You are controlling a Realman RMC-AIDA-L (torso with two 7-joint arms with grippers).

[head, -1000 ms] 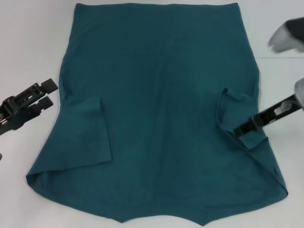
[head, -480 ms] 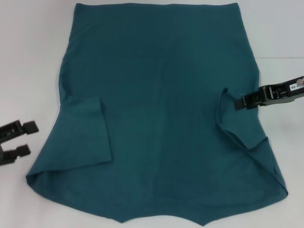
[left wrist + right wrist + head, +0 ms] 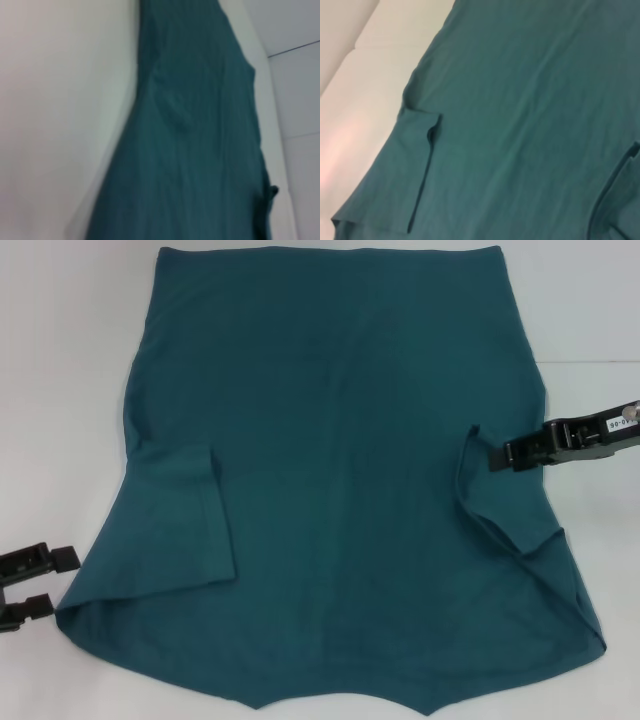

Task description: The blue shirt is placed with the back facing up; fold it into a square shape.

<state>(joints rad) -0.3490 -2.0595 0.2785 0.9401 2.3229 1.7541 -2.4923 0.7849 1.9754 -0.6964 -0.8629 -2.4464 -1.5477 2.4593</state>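
The blue shirt (image 3: 340, 440) lies flat on the white table, hem at the far side and collar at the near edge. Both sleeves are folded inward onto the body, the left sleeve (image 3: 180, 530) and the right sleeve (image 3: 510, 505). My left gripper (image 3: 50, 582) is open just off the shirt's near left corner, holding nothing. Over the right sleeve's far edge my right gripper (image 3: 500, 456) points inward, open, with no cloth in it. The left wrist view shows the shirt (image 3: 200, 150) lengthwise. The right wrist view shows the shirt (image 3: 530, 100) with a folded sleeve (image 3: 415, 170).
The white table (image 3: 70, 360) borders the shirt on both sides. A seam line in the surface (image 3: 590, 362) runs at the right. The shirt's near edge reaches the bottom of the head view.
My right gripper moved up to the right sleeve's far edge. My left gripper drew back toward the near left corner.
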